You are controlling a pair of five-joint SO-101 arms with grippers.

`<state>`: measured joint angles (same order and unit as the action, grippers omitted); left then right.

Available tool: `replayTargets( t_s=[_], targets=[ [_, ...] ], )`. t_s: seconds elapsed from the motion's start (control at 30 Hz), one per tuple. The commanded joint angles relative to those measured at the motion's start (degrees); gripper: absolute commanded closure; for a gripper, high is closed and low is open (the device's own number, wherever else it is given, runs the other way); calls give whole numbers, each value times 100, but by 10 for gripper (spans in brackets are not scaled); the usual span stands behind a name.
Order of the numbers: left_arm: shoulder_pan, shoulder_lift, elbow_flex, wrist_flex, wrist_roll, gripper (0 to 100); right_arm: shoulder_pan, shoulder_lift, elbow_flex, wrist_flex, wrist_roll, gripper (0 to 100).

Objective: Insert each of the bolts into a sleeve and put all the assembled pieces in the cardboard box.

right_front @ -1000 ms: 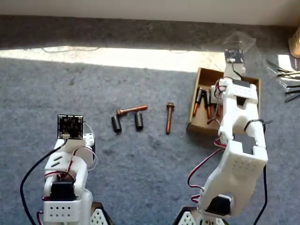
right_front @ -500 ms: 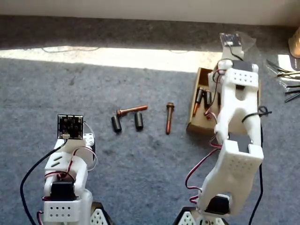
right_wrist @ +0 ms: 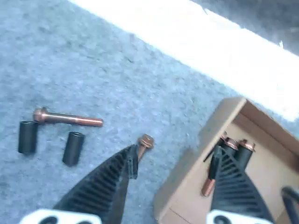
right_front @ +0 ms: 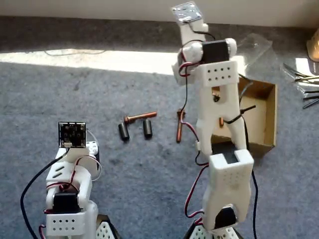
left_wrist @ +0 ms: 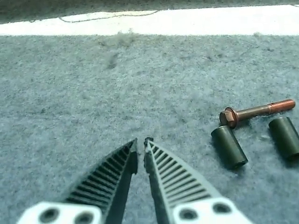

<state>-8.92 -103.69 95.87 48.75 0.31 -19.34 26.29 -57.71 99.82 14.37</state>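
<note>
A grey, short-piled carpet (right_front: pixel 149 189) covers the whole floor, mostly in shade. A bright band of sunlight (right_front: pixel 99 60) crosses it on the far side, with a thin cord (right_front: pixel 65 52) lying along the band's far edge. Beyond a further strip of shaded carpet runs the pale foot of a wall (right_front: pixel 99 7), and a crumpled clear plastic bag (right_front: pixel 259 47) lies near the band's right end.

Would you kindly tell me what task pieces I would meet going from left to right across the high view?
First sleeve → second sleeve → lone bolt → cardboard box. The crosswise bolt spans both sleeves, so I left it out.
</note>
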Motion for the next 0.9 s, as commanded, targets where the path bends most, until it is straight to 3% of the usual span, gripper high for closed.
replayTargets(
  t_s=[0.0,0.17,0.4,0.63,0.87],
  targets=[
    [-136,-75,101,0,-26,959,-532,-84,-259,110,-176,775],
    [-558,-75,-4,18,-9,959,-1015,-66,251,110,-1037,775],
    [-576,-75,-4,18,-18,959,-1516,-40,1358,22,-1108,775],
    [-576,-75,-4,0,-26,959,-1534,-40,3011,-1323,-1116,775],
    [-576,-75,-4,-9,-26,959,-1552,-40,3679,-2062,-1116,775]
  ],
)
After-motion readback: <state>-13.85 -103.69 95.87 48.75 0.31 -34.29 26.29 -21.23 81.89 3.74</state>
